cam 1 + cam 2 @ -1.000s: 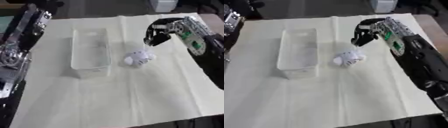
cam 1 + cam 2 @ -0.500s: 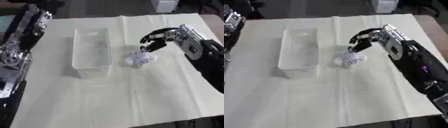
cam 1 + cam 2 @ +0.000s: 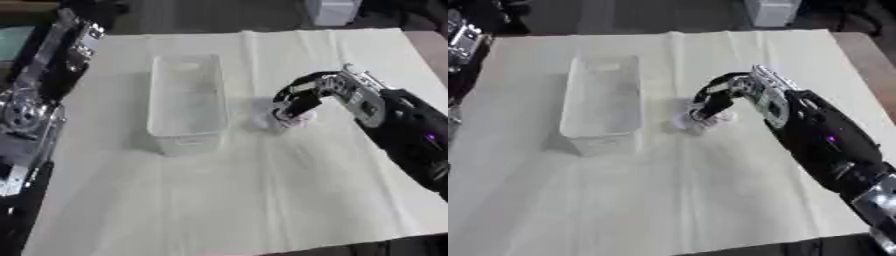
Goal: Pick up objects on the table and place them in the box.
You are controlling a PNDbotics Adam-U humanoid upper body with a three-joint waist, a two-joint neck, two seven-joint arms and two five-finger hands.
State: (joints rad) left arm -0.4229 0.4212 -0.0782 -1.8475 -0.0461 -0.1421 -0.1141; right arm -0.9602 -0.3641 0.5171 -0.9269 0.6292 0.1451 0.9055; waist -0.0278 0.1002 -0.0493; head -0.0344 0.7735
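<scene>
A small white crumpled object [image 3: 287,121] lies on the cream cloth just right of the clear plastic box [image 3: 185,136], which stands upright with nothing visible inside. My right hand [image 3: 339,91] reaches in from the right and arches down over the white object, its curled fingers and thumb closing on the top of it. The object rests on the cloth, partly hidden by the fingers. My left arm [image 3: 51,67] lies along the left edge, away from the box; its hand does not show clearly.
A cream cloth [image 3: 262,195] covers most of the table, with brown tabletop [image 3: 430,42] showing at the far right. A white container [image 3: 332,10] stands beyond the cloth's far edge.
My right hand has come down and to the left from above the white object until it is closed over it. The object and the box have stayed in place.
</scene>
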